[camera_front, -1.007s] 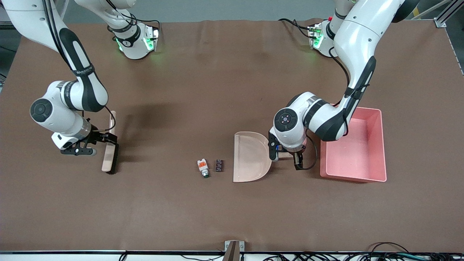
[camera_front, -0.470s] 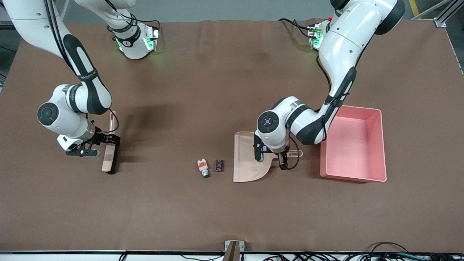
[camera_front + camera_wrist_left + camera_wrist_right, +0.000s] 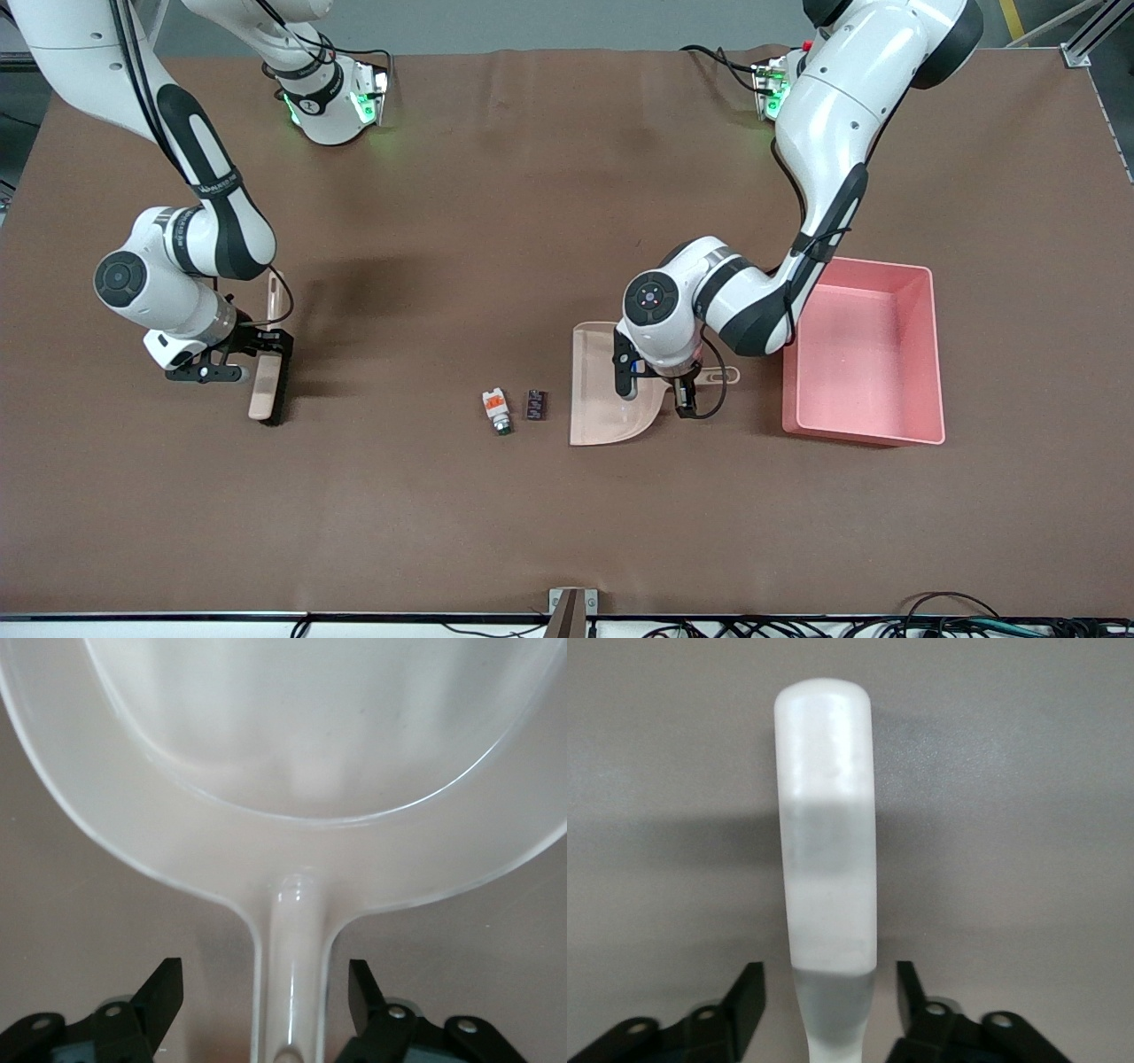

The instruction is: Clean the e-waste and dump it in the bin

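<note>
My left gripper [image 3: 264,1014] stands low over the dustpan handle [image 3: 288,983], its fingers [image 3: 159,997] apart on both sides of the handle and not touching it, so nothing is held yet. The dustpan [image 3: 611,383] looks to me thin, light and stiff plastic, rather smooth; I judge the handle close to the pan is the good place to take it, because a grip far out can let it tip. The left arm reaches down from its base with the wrist pointed at the tabletop [image 3: 567,514].

My right gripper [image 3: 828,1014] sits the same way around the brush handle [image 3: 826,877], fingers [image 3: 744,997] apart with gaps on both sides. The brush [image 3: 268,372] also seems light and rigid. It lies toward the right arm's end of the tabletop.

The e-waste [image 3: 514,408] is two tiny pieces, lying just beside the open mouth of the dustpan, near the middle of the tabletop. They are so light that they can skip away under hard sweeping. The bin [image 3: 930,354] stands toward the left arm's end, near the dustpan handle.
</note>
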`<state>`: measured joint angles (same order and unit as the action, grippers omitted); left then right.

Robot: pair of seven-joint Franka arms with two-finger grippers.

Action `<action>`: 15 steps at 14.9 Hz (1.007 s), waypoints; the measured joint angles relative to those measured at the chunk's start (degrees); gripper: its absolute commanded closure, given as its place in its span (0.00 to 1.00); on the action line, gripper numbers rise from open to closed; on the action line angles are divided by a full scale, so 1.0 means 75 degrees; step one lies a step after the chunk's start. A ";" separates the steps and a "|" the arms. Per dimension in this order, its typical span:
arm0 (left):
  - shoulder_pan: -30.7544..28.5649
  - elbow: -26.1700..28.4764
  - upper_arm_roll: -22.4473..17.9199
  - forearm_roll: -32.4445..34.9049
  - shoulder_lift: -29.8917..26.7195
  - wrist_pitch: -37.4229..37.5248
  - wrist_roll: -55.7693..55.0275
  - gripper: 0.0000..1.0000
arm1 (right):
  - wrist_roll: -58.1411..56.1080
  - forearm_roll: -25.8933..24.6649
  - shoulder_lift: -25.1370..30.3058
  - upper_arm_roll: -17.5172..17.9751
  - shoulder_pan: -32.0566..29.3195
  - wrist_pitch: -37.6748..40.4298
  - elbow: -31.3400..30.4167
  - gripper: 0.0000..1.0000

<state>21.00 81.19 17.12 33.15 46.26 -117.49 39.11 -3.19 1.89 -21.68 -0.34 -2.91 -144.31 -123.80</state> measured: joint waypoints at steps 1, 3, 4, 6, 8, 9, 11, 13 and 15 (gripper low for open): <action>0.0043 -0.0001 0.0001 -0.0030 0.0003 -0.0043 0.0003 0.19 | 0.0000 0.0000 -0.0013 0.0000 0.0000 -0.0010 0.0000 0.48; 0.0110 -0.0012 0.0002 -0.0249 0.0004 -0.0107 0.0003 0.20 | 0.0000 0.0001 -0.0027 0.0000 0.0000 -0.0018 0.0000 0.57; 0.0124 -0.0017 0.0002 -0.0342 0.0004 -0.0121 0.0003 0.20 | -0.0001 0.0001 -0.0029 0.0000 0.0000 -0.0019 0.0000 0.63; 0.0127 -0.0018 0.0001 -0.0411 0.0004 -0.0142 0.0003 0.21 | -0.0015 0.0001 -0.0030 0.0000 0.0000 -0.0024 0.0004 0.75; 0.0126 -0.0018 -0.0002 -0.0416 0.0006 -0.0143 0.0003 0.24 | -0.0041 0.0001 -0.0030 0.0000 0.0000 -0.0009 0.0049 0.89; 0.0125 -0.0018 -0.0003 -0.0416 0.0007 -0.0144 0.0003 0.26 | -0.0042 0.0001 -0.0031 -0.0001 0.0000 0.0064 0.0109 0.92; 0.0125 -0.0018 -0.0003 -0.0417 0.0011 -0.0146 0.0005 0.31 | -0.0049 0.0001 -0.0030 0.0004 0.0001 0.0496 0.0386 0.95; 0.0124 -0.0018 -0.0004 -0.0417 0.0013 -0.0147 0.0009 0.39 | -0.0059 0.0007 -0.0027 0.0056 0.0027 0.1000 0.0780 0.97; 0.0124 -0.0018 -0.0005 -0.0417 0.0018 -0.0148 0.0010 0.42 | -0.0022 0.0102 -0.0015 0.0164 0.0143 0.1304 0.1133 0.98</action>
<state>21.93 81.05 17.09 30.02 46.40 -118.60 39.19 -3.36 2.65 -21.79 0.89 -1.84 -134.54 -115.31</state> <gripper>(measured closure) 0.366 0.590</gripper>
